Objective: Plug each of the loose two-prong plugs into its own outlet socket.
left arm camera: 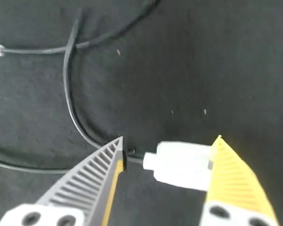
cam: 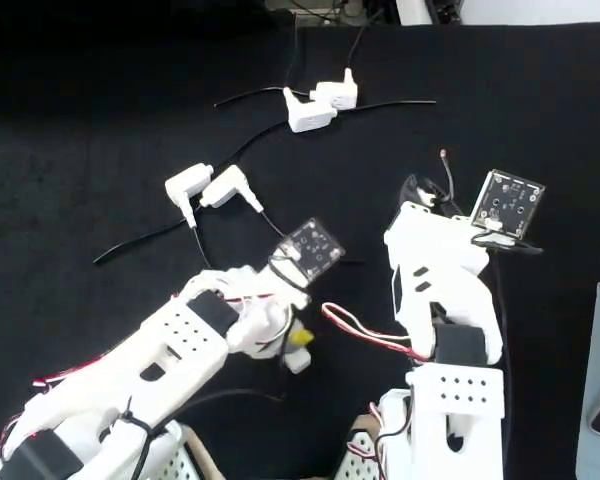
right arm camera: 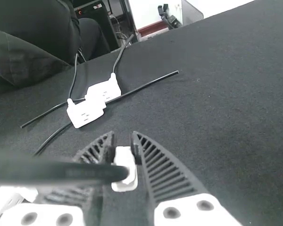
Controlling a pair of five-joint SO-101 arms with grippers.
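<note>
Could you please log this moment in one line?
left gripper: open around white plastic plug | right gripper: shut on second white plug

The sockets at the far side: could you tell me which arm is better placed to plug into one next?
Right. The right gripper is shut on a white plug and faces the sockets; the left gripper is open around a second plug on the table.
</note>
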